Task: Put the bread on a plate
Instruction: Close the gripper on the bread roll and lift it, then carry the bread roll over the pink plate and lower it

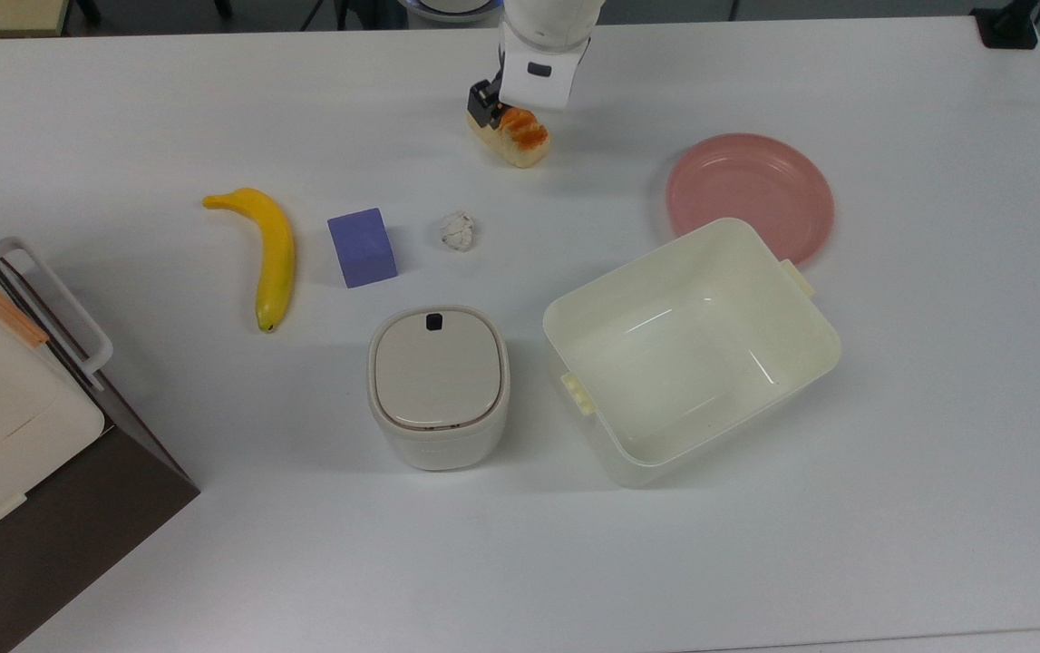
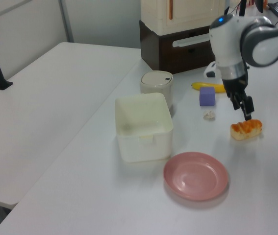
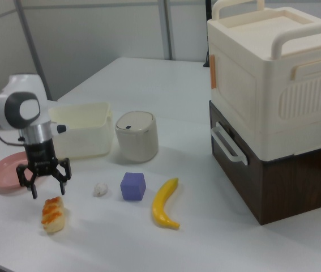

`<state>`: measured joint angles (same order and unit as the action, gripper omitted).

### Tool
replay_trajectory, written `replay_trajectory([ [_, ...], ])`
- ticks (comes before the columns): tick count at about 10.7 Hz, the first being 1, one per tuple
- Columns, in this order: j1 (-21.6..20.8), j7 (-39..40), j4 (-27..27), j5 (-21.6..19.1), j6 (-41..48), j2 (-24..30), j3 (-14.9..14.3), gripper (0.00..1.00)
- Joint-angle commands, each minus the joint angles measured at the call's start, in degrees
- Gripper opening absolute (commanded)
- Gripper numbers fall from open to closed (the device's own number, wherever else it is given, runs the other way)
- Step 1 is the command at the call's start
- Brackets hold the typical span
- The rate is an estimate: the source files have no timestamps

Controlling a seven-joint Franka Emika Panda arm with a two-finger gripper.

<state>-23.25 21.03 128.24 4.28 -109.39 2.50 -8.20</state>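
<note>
A broad white surface (image 1: 211,91) carries everything, with a second white table beside it in the left view. The robot's jaws (image 3: 43,180) stand wide apart, pointing down, just above the far end of the small oblong cream loaf of bread with a glossy orange-brown segmented top (image 3: 53,215); in the right view the fingertips hang just short of the loaf, one to each side of its end, and I cannot tell whether they touch it. In the top view the jaws (image 1: 509,111) cover the bread's (image 1: 522,141) upper-left end, while the left view sets the jaws (image 2: 244,108) just above the bread (image 2: 246,129). The bread lies flat on the surface, well apart from the round flat pink plate with a raised rim (image 1: 749,193), which sits to the top view's right, its lower edge hidden behind the large cream rectangular plastic tub (image 1: 692,349). Further out in the top view lie a small crumpled white paper ball (image 1: 458,230), a purple block (image 1: 362,247), a yellow banana (image 1: 269,252) and a cream lidded pot (image 1: 438,385)
</note>
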Motion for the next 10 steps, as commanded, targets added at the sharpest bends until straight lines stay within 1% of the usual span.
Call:
replay_trajectory([
  [1, -3.3, -2.0, 8.9, 5.5, -9.4, 3.1, -0.5, 0.83],
  [2, -3.5, -2.1, 9.7, 6.9, -10.6, 2.7, -0.5, 0.82],
  [3, -3.6, -2.7, 9.9, 7.2, -11.5, 1.9, -0.5, 0.78],
  [4, -3.7, -3.7, 9.7, 7.3, -11.6, 1.0, -0.5, 0.7],
  [5, -3.7, -4.0, 9.7, 7.4, -11.5, 1.1, -0.5, 0.59],
  [6, -3.7, -4.1, 9.3, 7.4, -11.3, 1.1, -0.5, 0.5],
  [7, -3.6, -4.2, 8.4, 7.4, -10.9, 1.2, -0.5, 0.48],
  [8, -3.0, -4.1, 6.3, 7.4, -9.5, 1.7, -0.6, 0.46],
  [9, -2.7, -4.2, 1.9, 6.7, -5.0, 1.6, -0.7, 0.46],
  [10, -2.6, -5.0, -3.9, 5.5, -0.5, 0.7, -0.8, 0.46],
])
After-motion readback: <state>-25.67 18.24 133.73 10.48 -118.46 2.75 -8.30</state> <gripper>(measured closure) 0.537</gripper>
